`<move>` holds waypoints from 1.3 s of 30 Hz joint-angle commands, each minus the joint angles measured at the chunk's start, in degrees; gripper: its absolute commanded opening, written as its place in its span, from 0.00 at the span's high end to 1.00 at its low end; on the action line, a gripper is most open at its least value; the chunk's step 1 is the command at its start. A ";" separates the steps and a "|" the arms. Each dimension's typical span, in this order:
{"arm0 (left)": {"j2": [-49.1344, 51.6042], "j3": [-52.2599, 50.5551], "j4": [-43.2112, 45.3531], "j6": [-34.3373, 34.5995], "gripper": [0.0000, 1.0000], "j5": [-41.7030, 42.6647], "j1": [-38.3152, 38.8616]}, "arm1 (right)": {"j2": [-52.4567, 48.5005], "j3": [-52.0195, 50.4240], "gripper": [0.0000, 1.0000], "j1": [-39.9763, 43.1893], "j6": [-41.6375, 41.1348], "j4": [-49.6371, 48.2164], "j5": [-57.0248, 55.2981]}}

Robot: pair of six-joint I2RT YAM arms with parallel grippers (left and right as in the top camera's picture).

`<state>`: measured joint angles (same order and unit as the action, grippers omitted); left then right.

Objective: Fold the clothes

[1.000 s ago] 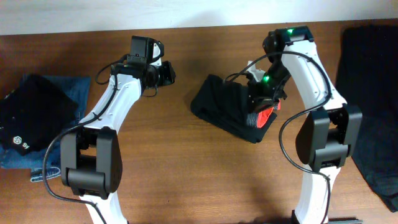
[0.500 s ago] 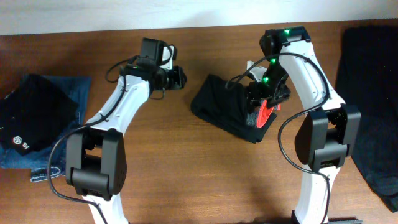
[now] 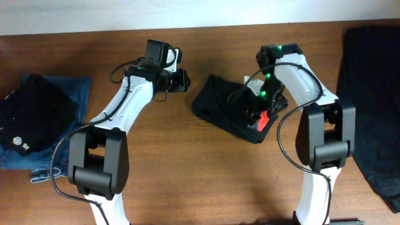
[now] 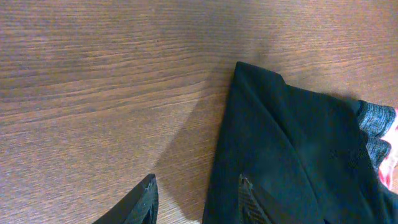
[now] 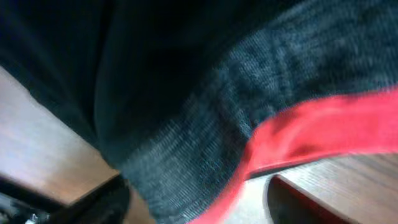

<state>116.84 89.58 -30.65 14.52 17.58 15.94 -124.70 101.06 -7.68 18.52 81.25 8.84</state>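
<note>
Trousers point(image 3: 219, 107) bunched, waistband point(image 5: 217, 93) between parted jaws of right gripper point(image 5: 199, 199), left gripper point(image 4: 196, 194) open alongside

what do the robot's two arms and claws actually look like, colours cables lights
Both the left arm and the right arm have white curved links between bulky black joint housings, with thin black cables looping loosely alongside. Small green lights glow on the right arm. The left claw and the right claw are black, with dark tapered fingers.
</note>
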 commanded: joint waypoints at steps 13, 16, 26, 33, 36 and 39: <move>0.81 0.42 0.00 -0.94 0.59 0.59 -0.33 | 5.18 1.25 0.96 -0.72 2.05 -1.49 -0.31; 0.81 0.42 0.04 -0.94 0.59 0.57 -0.33 | 8.37 4.72 0.96 -0.90 2.05 0.87 -0.31; 0.81 0.42 0.17 -0.94 0.59 0.59 -0.33 | 14.19 7.19 0.96 -6.14 2.03 7.43 2.05; 0.81 0.42 0.15 -0.92 0.59 0.61 -0.33 | 13.97 6.60 0.69 -11.08 2.05 11.06 1.51; 0.81 0.42 0.07 -0.94 0.59 0.61 -0.33 | 13.97 5.55 0.57 -11.56 2.05 11.50 -0.59; 0.81 0.42 0.02 -0.94 0.59 0.59 -0.35 | 13.97 5.11 0.56 -11.30 2.03 11.37 -0.52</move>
<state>116.90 89.58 -30.63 14.52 17.58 15.94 -110.74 106.87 -19.18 20.14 92.62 9.43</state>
